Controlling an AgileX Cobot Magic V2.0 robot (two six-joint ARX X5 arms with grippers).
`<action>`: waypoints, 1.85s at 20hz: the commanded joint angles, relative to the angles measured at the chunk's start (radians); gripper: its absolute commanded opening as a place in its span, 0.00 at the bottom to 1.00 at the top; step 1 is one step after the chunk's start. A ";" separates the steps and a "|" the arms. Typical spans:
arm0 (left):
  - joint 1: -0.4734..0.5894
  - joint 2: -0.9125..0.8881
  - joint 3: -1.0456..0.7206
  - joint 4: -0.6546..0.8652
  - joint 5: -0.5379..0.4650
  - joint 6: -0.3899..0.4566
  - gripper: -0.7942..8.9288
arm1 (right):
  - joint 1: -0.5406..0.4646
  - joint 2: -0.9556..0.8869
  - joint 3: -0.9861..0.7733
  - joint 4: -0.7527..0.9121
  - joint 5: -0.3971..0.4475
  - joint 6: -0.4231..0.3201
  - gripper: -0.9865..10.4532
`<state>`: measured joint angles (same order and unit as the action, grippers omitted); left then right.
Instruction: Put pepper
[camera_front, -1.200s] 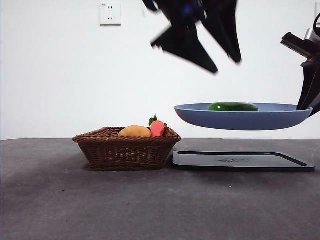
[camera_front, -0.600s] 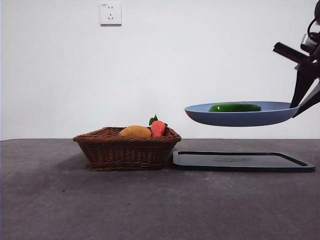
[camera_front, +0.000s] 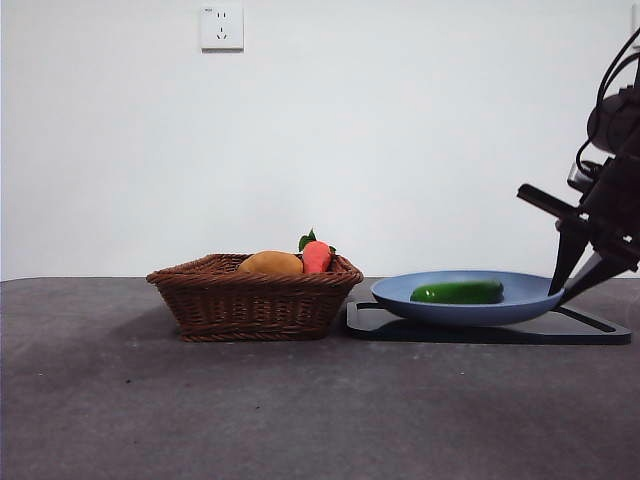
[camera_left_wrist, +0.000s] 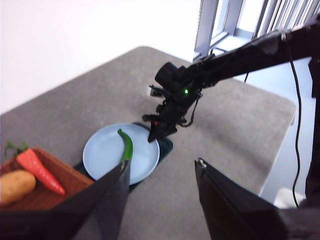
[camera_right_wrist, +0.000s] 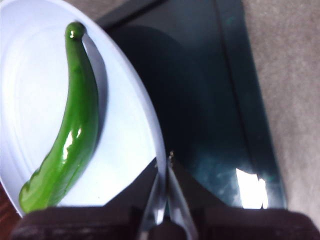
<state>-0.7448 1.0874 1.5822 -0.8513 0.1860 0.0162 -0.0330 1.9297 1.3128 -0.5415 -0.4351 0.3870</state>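
Observation:
The glossy dark-green pepper (camera_front: 457, 292) lies in a blue plate (camera_front: 500, 310), which is down on the black tray (camera_front: 590, 330). My right gripper (camera_front: 578, 275) is shut on the plate's right rim. The right wrist view shows its jaws (camera_right_wrist: 165, 165) pinching the rim (camera_right_wrist: 150, 125), with the pepper (camera_right_wrist: 67, 130) lying lengthwise on the plate. My left gripper (camera_left_wrist: 162, 165) is open and empty, high above the table. From there it looks down on the pepper (camera_left_wrist: 127, 145), the plate (camera_left_wrist: 105, 155) and the right gripper (camera_left_wrist: 155, 135).
A brown wicker basket (camera_front: 250, 300) stands just left of the tray. It holds a yellow-orange potato (camera_front: 270, 263) and a red-orange carrot with green leaves (camera_front: 316, 256). The table's far edge and a window show in the left wrist view.
My right gripper has lowered the plate with the pepper from mid-air down onto the tray. The left arm, seen overhead a second ago, has left the front view.

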 joint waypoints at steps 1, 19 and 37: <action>-0.006 0.009 0.016 -0.018 -0.002 0.007 0.32 | -0.005 0.036 0.024 0.018 -0.004 0.001 0.09; -0.006 0.009 0.016 -0.135 -0.002 0.012 0.32 | -0.011 -0.233 0.024 -0.187 -0.008 -0.177 0.25; -0.006 0.010 0.016 -0.195 -0.001 0.014 0.08 | 0.259 -1.076 0.024 -0.827 -0.008 -0.404 0.09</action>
<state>-0.7448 1.0901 1.5822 -1.0500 0.1860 0.0189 0.2214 0.8421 1.3178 -1.3540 -0.4435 0.0055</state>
